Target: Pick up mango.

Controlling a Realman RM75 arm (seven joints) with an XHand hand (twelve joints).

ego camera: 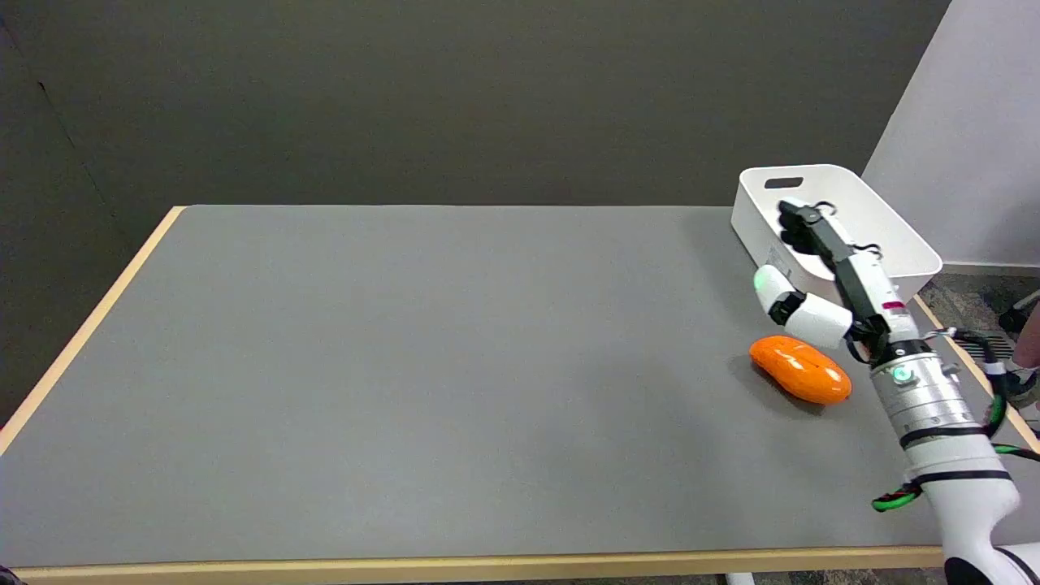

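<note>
One mango (800, 370) lies on the grey table (406, 366), near its right edge and just in front of the white bin (877, 211); it rests on its side, long axis running from upper left to lower right, with nothing touching it. My right hand (821, 276) hangs above and just behind it, fingers spread apart and holding nothing; the thumb side points toward the fruit, the long fingers reach over the bin's near wall. I judge the mango light and firm, with little give; its glossy orange skin looks slippery, and the rounded body may roll if I nudge one end. I would take it across the thick middle, thumb on one long flank and fingers on the other; the tapered ends offer poor purchase.
</note>
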